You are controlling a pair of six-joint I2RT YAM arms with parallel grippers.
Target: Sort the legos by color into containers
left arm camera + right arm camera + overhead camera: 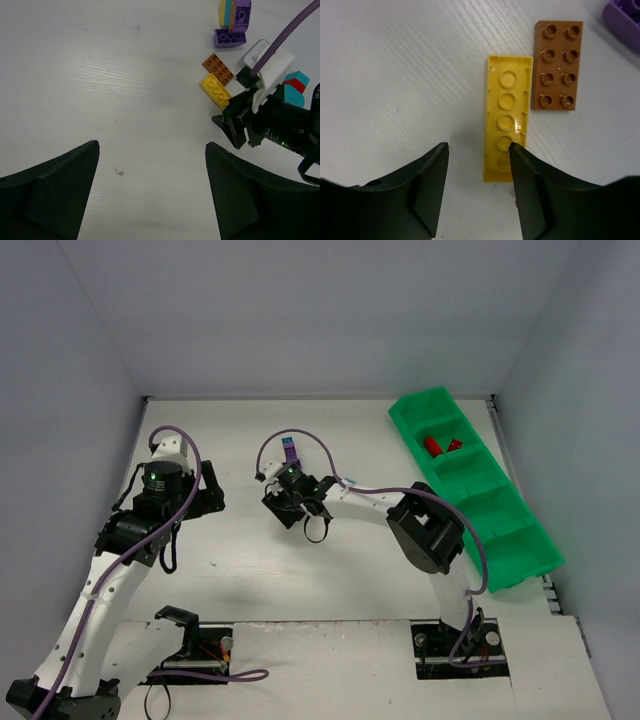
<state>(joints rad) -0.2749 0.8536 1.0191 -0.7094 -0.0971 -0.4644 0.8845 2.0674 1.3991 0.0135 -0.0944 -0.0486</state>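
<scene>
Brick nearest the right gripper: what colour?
Yellow; the brick shows best in the right wrist view.

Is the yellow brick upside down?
Yes, upside down. The yellow brick shows its hollow underside with rings, while the brown brick beside it shows bumps.

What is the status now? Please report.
Left gripper open, holding nothing. Right gripper open above yellow lego, not gripping. Brown lego close beside it, may crowd the grasp.
</scene>
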